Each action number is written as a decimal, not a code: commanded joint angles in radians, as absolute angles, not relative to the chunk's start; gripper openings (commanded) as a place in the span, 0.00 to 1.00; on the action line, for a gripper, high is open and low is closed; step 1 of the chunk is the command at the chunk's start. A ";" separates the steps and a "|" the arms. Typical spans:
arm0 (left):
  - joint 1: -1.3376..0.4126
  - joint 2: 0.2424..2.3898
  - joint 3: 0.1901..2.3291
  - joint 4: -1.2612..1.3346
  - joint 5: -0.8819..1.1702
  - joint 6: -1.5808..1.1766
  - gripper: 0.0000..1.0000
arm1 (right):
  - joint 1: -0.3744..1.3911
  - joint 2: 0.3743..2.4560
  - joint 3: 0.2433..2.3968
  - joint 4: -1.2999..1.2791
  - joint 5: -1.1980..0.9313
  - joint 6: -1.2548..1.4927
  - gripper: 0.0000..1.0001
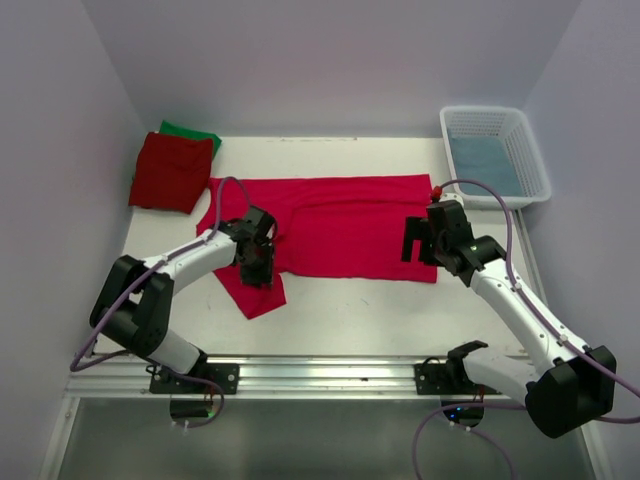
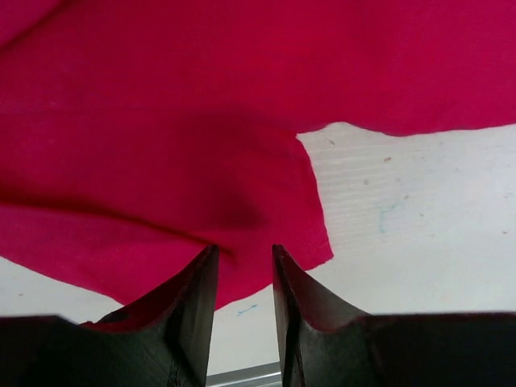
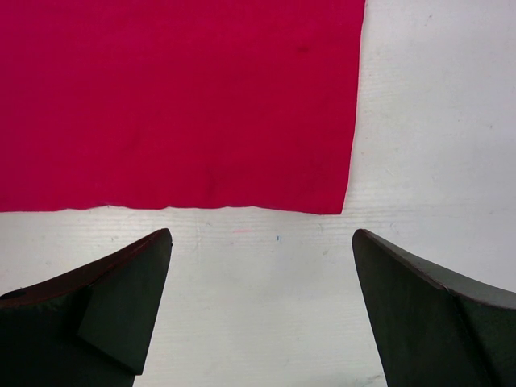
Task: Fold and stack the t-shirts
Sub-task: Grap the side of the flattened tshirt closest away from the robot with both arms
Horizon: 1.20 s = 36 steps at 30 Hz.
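crimson-pink t-shirt (image 1: 340, 225) lies spread for folding; left pincer (image 2: 244, 258) straddles its sleeve (image 2: 266, 210), jaws nearly together, grip uncertain; right pincer (image 3: 262, 238) gapes wide, hem corner (image 3: 343, 205) just ahead.

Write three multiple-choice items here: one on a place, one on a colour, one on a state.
1. Where does the white basket stand?
A. far left corner
B. far right corner
C. between the arm bases

2. What colour lies under the folded dark red shirt?
A. blue
B. yellow
C. green

3. How is the right end effector?
A. open above bare table
B. shut on cloth
C. out of view

1 B: it sits at the far right.
2 C: a green shirt peeks out behind.
3 A: its jaws stand wide beside the crimson-pink shirt's corner.
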<state>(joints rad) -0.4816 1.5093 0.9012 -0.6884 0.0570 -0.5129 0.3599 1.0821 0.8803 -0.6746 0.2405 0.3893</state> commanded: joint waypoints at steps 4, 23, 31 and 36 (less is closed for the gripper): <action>-0.500 1.520 0.942 -0.704 -0.063 -0.525 0.37 | 0.364 1.084 0.891 -0.683 0.245 0.391 0.99; -0.531 1.520 0.868 -0.718 -0.084 -0.647 0.37 | 0.364 1.081 0.884 -0.680 0.253 0.396 0.99; -0.560 1.539 0.859 -0.703 -0.074 -0.676 0.33 | 0.364 1.089 0.885 -0.681 0.261 0.397 0.97; -0.563 1.540 0.841 -0.687 -0.063 -0.680 0.19 | 0.365 1.083 0.882 -0.681 0.259 0.396 0.92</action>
<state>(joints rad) -0.5568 1.5391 0.8566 -0.7120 -0.0704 -0.6598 0.3599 1.0893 0.8803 -0.6781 0.2436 0.3897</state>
